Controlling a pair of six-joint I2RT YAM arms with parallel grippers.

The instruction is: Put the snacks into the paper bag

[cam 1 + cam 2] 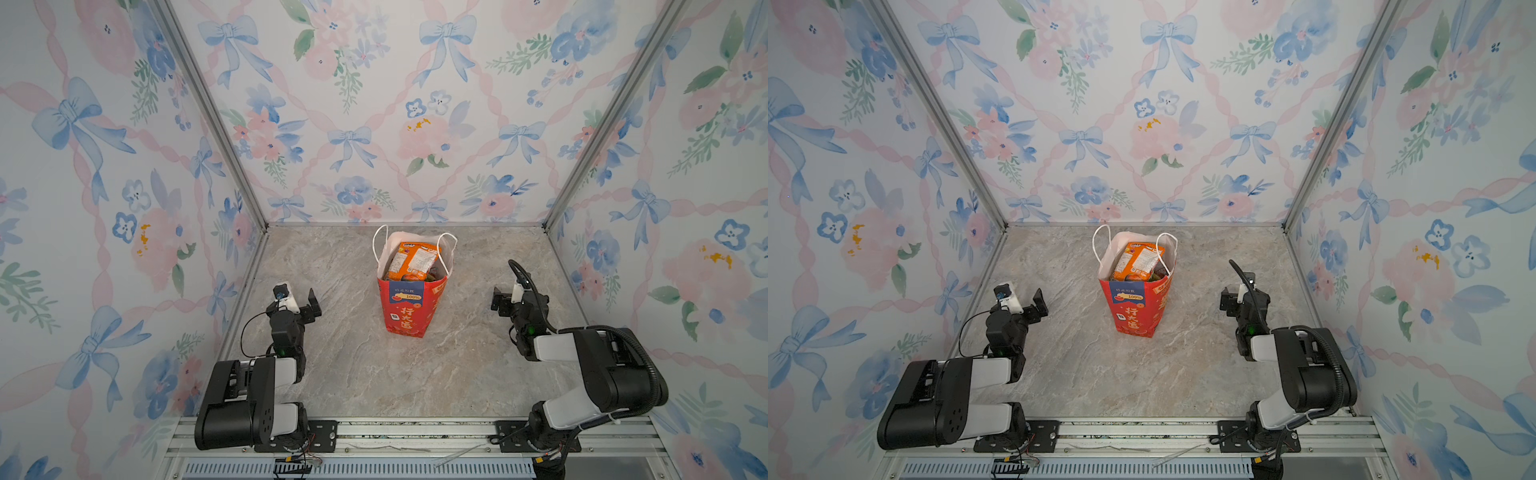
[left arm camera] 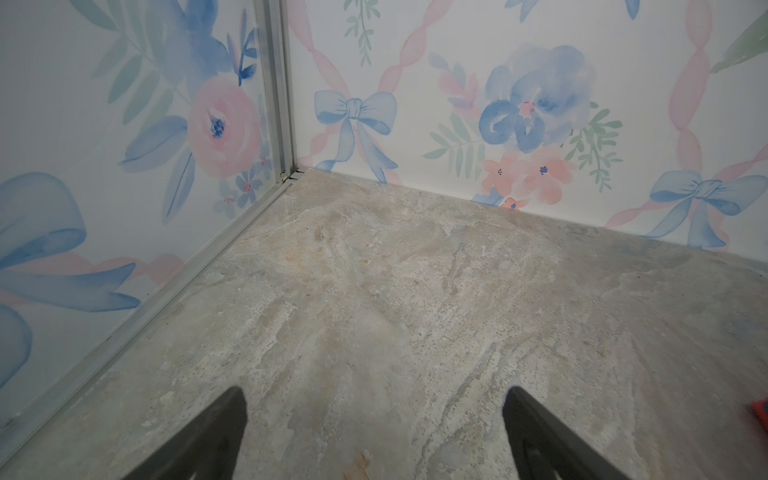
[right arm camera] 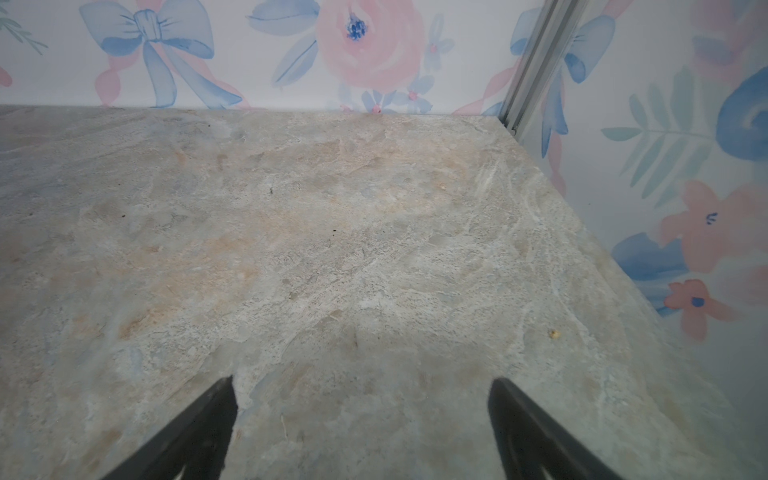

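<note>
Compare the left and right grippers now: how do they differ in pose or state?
The left gripper faces the back-left corner of the table, the right gripper its back-right corner. The left wrist view catches a red sliver, likely the paper bag, at its edge; the right wrist view shows no bag. Shared: both open, empty, flanking the bag without touching it.

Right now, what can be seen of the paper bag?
The paper bag is red outside, white inside, with white cord handles, gold characters and a blue label on its front. It stands upright and open on the marbled table, mid-table towards the back, holding snack packets; an orange one tops its mouth.
</note>
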